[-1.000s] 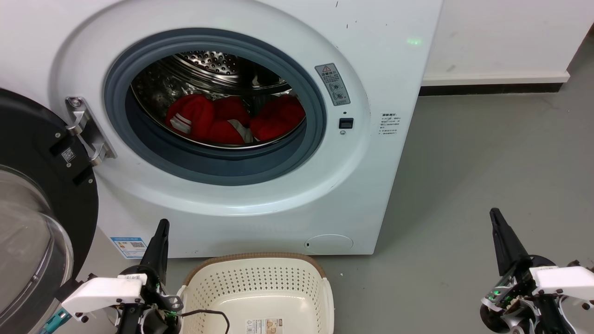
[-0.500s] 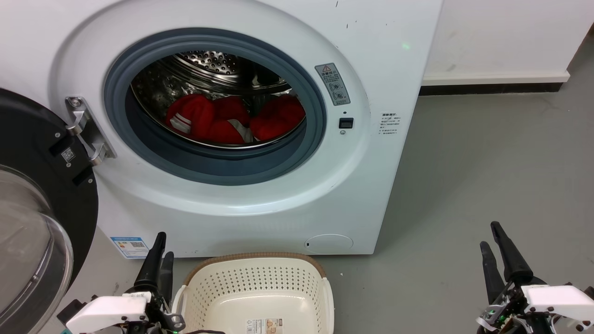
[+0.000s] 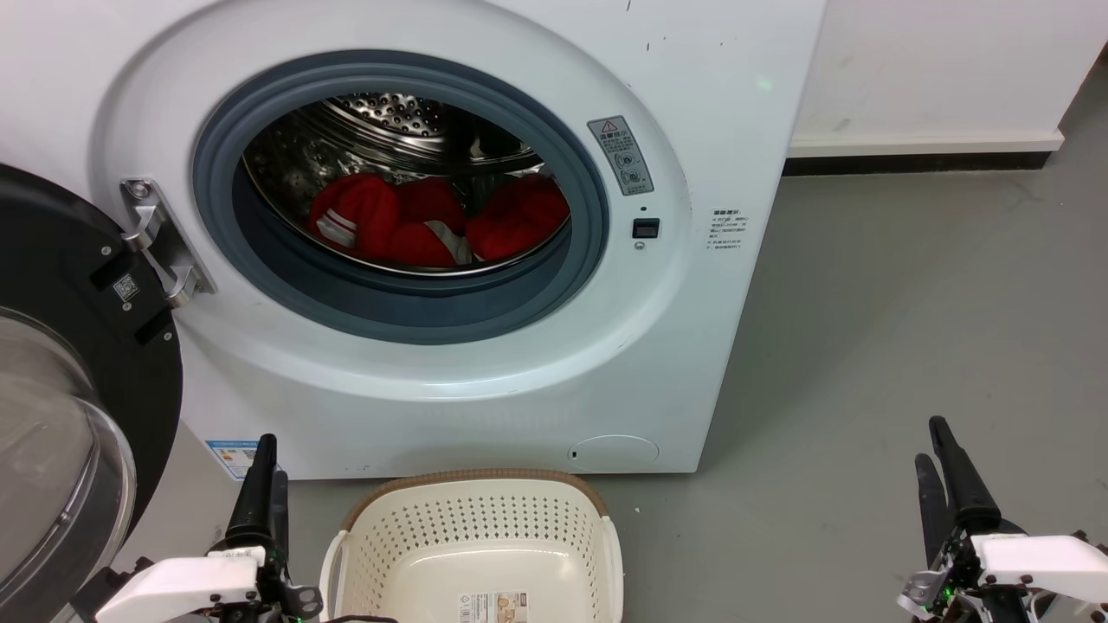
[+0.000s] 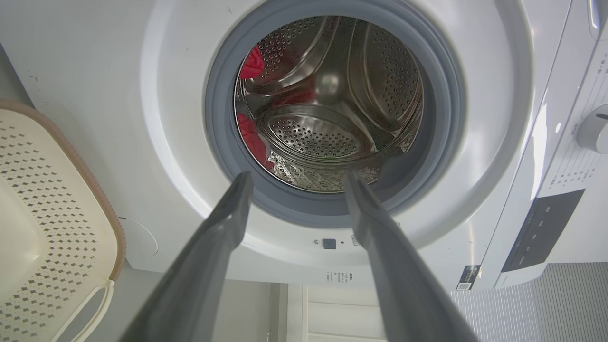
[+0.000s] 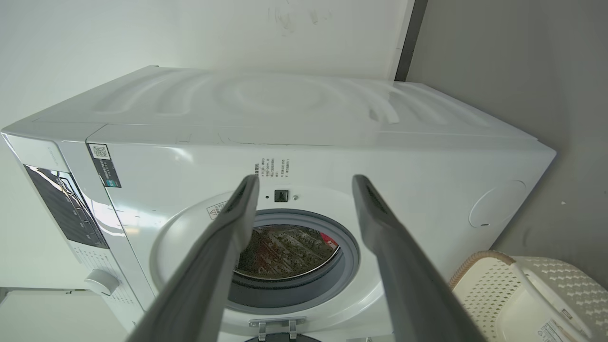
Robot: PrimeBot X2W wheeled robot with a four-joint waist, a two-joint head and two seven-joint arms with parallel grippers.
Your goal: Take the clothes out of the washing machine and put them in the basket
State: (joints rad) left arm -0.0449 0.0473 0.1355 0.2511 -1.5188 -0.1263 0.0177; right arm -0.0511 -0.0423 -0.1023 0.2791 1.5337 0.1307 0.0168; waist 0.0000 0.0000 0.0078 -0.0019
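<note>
Our left end effector point(image 3: 271, 456) sits low at the near left. Its two dark fingers are parted and empty, and its wrist view looks straight into the porthole. Our right end effector point(image 3: 930, 441) is low at the near right above the floor point(image 3: 883, 329), also spread and holding nothing, well apart from the machine.

Between them, closer to the left one, the laundry basket point(image 3: 472, 477) stands just in front of the washing machine point(image 3: 692, 363), with no garment in the part we see. The glass door point(image 3: 82, 346) hangs open at the far left.

The clothes point(image 3: 428, 221) lie in red mounds on the bottom of the steel drum point(image 3: 389, 112), behind the grey gasket point(image 3: 415, 313), well beyond both end effectors.

We judge them soft, limp and light; whether they are damp we cannot tell. They will drape and trail once lifted, and a hanging sleeve could drag on the gasket lip. We would pinch deep into a raised fold on top of a mound, for instance near the white-striped edge on the left mound, not a thin loose edge that may slip free.
</note>
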